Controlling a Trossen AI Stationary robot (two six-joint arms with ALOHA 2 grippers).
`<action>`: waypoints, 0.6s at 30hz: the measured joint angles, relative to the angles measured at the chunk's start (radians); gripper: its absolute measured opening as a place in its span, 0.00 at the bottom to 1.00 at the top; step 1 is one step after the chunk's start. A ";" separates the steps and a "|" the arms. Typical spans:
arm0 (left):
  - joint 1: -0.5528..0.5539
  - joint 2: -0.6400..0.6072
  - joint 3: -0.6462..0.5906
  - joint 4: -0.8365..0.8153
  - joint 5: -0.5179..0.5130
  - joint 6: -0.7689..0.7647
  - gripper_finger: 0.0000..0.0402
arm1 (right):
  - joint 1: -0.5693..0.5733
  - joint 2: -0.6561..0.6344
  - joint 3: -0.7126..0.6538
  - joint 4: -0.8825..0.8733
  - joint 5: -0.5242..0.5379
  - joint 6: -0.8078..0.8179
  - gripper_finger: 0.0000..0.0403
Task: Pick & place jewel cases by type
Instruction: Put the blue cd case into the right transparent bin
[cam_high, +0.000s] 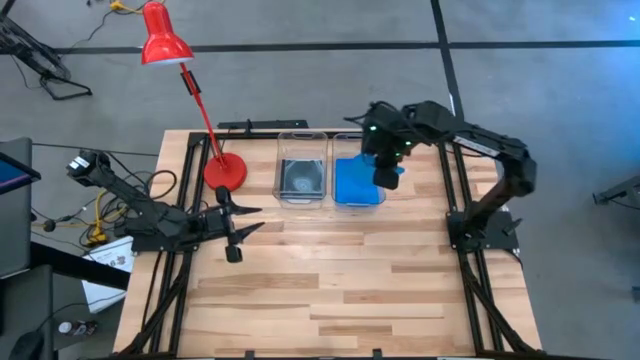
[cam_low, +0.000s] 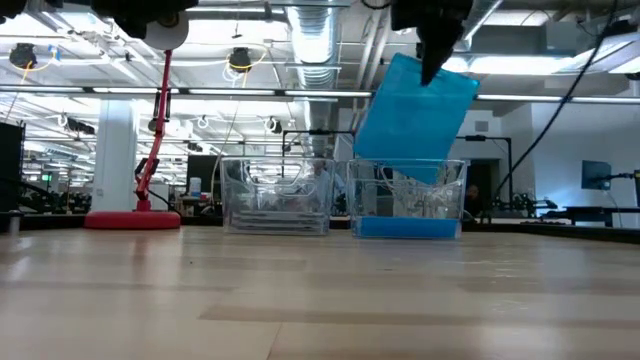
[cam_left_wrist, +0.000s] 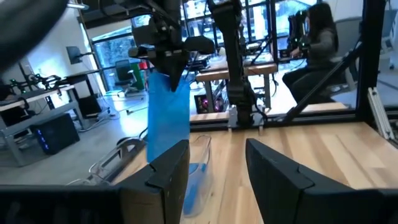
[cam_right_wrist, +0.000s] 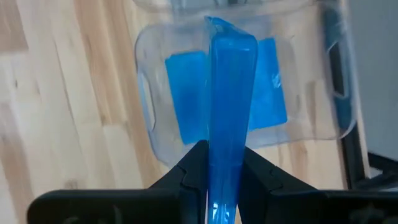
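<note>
Right wrist view shows a blue jewel case (cam_right_wrist: 227, 112) pinched edge-on in the right gripper (cam_right_wrist: 225, 171), hanging above the right bin (cam_right_wrist: 146, 106) that already holds blue cases. Placement step: lower, then release. The left gripper (cam_high: 240, 222), fingers spread and empty, waits at the table's left.

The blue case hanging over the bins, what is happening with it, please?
The right end effector is shut on a blue jewel case, holding it by its top edge, tilted, above the right clear bin. That bin already has blue cases lying flat on its bottom. The left clear bin beside it holds grey cases. The left end effector waits open near the table's left side, close to the red lamp's base. The case is not yet let go.
</note>
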 joint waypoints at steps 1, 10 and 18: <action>0.000 0.000 0.000 -0.005 0.000 0.002 0.38 | 0.006 0.024 0.022 -0.032 0.003 -0.001 0.12; 0.000 0.000 0.000 -0.014 -0.032 0.010 0.38 | 0.033 0.155 0.098 -0.113 0.027 -0.060 0.12; 0.000 0.000 0.000 -0.030 -0.062 0.020 0.38 | 0.041 0.183 0.112 -0.140 0.027 -0.114 0.12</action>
